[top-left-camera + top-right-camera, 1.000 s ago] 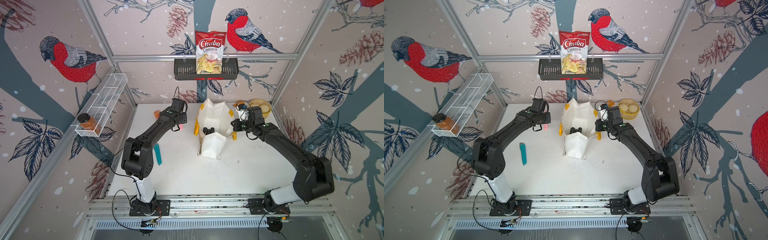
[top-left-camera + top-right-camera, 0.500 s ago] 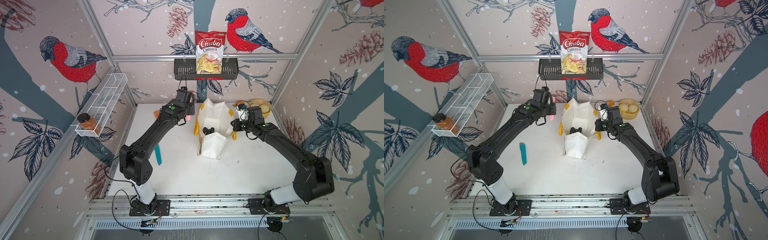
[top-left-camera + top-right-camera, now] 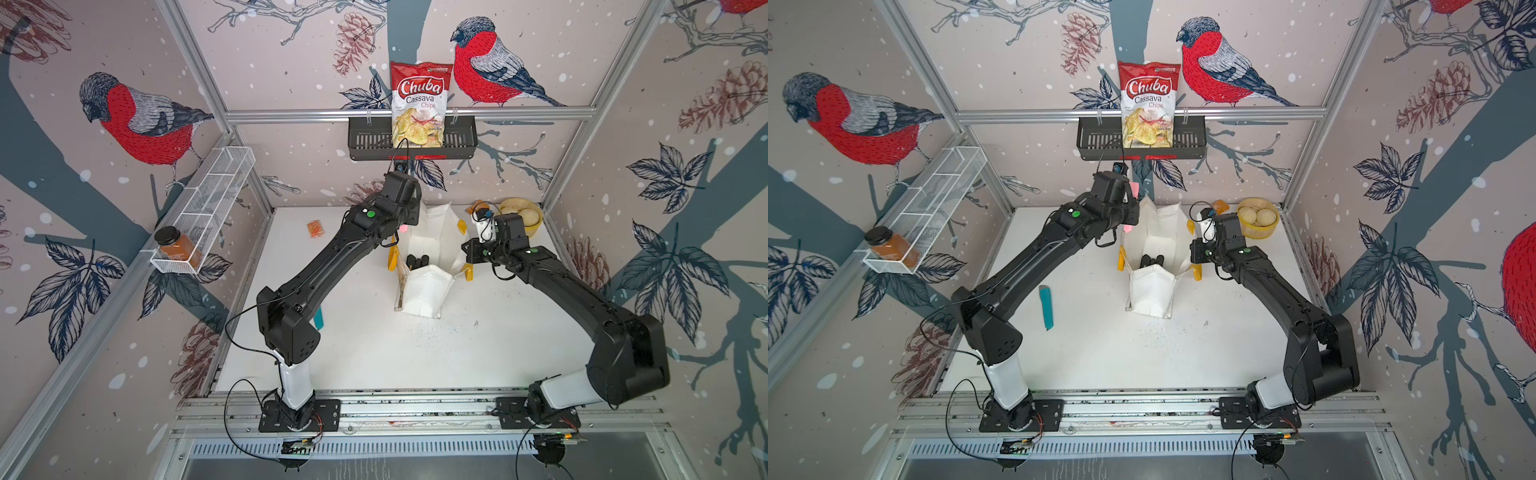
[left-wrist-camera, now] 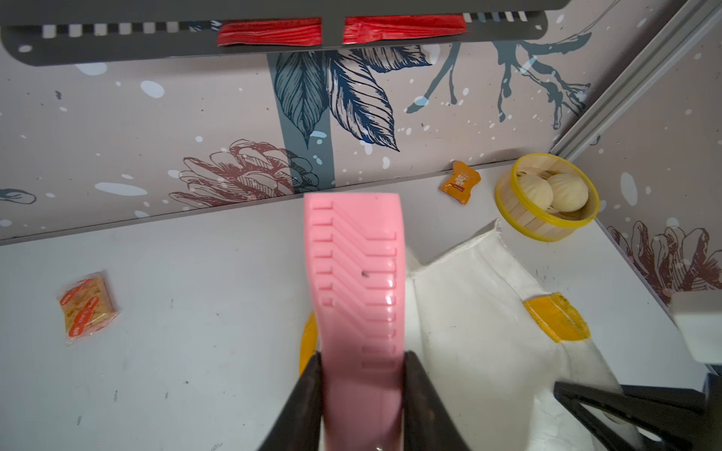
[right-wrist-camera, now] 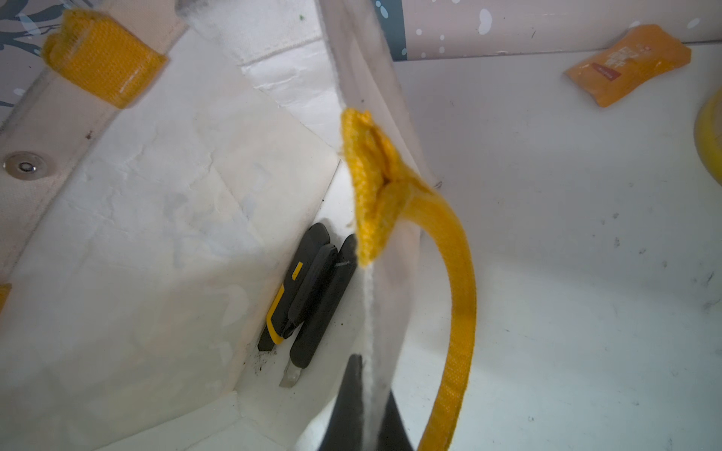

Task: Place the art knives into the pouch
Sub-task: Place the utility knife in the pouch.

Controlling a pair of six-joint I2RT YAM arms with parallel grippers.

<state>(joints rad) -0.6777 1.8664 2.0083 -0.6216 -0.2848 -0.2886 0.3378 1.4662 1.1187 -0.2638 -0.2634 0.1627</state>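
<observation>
Left gripper (image 4: 361, 361) aloft, art knife (image 4: 355, 273) beside pouch (image 4: 469, 312)

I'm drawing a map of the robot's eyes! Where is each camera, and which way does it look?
Both top views: high above the front rail, looking down at the table; left arm and right arm show.
Left wrist: on its arm, looking along the left claw, shut on the pink art knife, toward the back wall.
Right wrist: on its arm, looking past the right claw, pinching the pouch rim, into it.
Shared: both wrist views show the pouch and orange packet.
</observation>
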